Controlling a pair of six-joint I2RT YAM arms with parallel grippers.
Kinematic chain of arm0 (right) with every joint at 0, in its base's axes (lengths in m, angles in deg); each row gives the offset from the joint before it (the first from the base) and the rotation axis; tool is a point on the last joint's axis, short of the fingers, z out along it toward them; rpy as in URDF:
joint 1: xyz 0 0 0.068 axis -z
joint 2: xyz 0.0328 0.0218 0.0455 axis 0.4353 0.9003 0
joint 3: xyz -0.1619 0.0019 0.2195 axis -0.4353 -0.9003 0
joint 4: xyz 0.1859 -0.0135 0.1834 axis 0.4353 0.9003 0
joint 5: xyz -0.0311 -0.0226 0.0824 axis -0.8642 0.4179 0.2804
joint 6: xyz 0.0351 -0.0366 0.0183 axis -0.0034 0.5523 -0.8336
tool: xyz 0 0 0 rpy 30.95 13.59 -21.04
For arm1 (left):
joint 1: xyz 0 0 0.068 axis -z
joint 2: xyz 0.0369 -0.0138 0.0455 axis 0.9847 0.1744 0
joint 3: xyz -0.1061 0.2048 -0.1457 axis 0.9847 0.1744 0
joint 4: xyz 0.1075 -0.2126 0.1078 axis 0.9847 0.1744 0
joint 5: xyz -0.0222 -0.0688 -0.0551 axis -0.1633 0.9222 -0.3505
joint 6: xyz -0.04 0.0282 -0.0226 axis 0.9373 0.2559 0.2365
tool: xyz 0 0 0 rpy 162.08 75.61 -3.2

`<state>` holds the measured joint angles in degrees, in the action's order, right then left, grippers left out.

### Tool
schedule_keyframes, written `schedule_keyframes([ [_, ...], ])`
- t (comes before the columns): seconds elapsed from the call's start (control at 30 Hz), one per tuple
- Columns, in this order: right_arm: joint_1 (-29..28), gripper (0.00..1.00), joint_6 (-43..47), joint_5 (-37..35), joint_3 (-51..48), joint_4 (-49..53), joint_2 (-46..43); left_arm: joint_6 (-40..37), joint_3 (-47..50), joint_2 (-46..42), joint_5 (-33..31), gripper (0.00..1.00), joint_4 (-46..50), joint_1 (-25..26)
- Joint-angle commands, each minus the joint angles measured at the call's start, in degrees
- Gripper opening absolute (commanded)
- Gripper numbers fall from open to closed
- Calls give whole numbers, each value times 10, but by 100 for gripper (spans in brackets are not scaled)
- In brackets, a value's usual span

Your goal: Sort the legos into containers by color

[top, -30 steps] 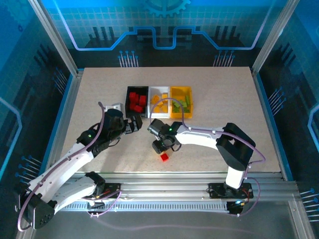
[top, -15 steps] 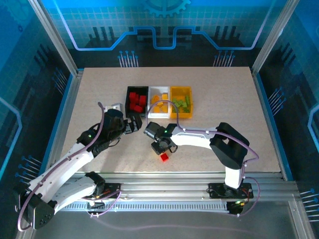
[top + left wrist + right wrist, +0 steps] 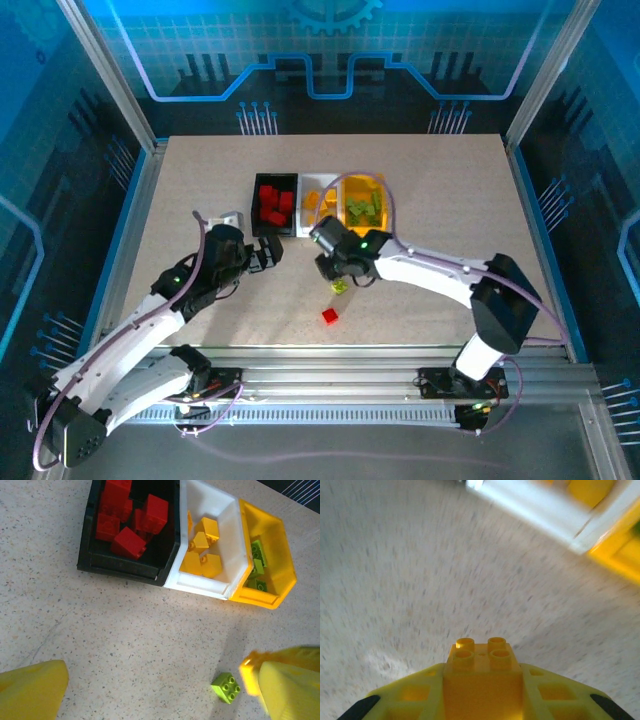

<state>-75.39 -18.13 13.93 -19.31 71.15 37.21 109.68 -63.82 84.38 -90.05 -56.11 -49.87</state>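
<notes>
Left arm (image 3: 120,342), right arm (image 3: 430,272): white links, black joints; purple cables (image 3: 206,238) are attached. Left gripper (image 3: 160,692) fingers (image 3: 32,687) are moulded yellow.

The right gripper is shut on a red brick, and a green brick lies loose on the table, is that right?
Not quite. The brick in the right gripper is yellow-orange, not red; the right wrist view shows it. The green brick does lie loose on the table.

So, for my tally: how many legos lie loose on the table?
2: a green lego before the bins, a red lego farther from them. A yellow-orange lego is clamped in the right fingers. More could be hidden.
</notes>
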Motion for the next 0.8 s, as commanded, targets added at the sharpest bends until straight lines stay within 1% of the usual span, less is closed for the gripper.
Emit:
schedule_keyframes([
  [0.0, 42, 32, 5, 24, 56, -17, 12, 16, 15, -6, 16, 99, -13, -6],
  [0.13, 77, 33, 6, 37, 157, -10, 85, 20, 28, -6, 35, 99, -17, -5],
  [0.3, 113, 33, -12, 32, 307, 35, 217, 31, 47, -5, 69, 99, -28, -4],
  [0.43, 129, 33, -27, 11, 424, 95, 310, 31, 58, 2, 98, 99, -35, -4],
  [0.53, 134, 36, -35, 6, 485, 128, 356, 20, 59, 12, 117, 99, -38, -4],
  [0.6, 136, 40, -36, 8, 503, 133, 368, 14, 59, 17, 128, 99, -41, -4],
  [0.63, 136, 44, -36, 10, 509, 132, 369, 12, 59, 19, 131, 99, -42, -4],
  [0.7, 136, 58, -26, 26, 515, 123, 363, 10, 59, 23, 134, 99, -42, -4],
  [0.77, 132, 70, -17, 28, 515, 115, 349, 9, 58, 26, 135, 99, -44, -4],
])
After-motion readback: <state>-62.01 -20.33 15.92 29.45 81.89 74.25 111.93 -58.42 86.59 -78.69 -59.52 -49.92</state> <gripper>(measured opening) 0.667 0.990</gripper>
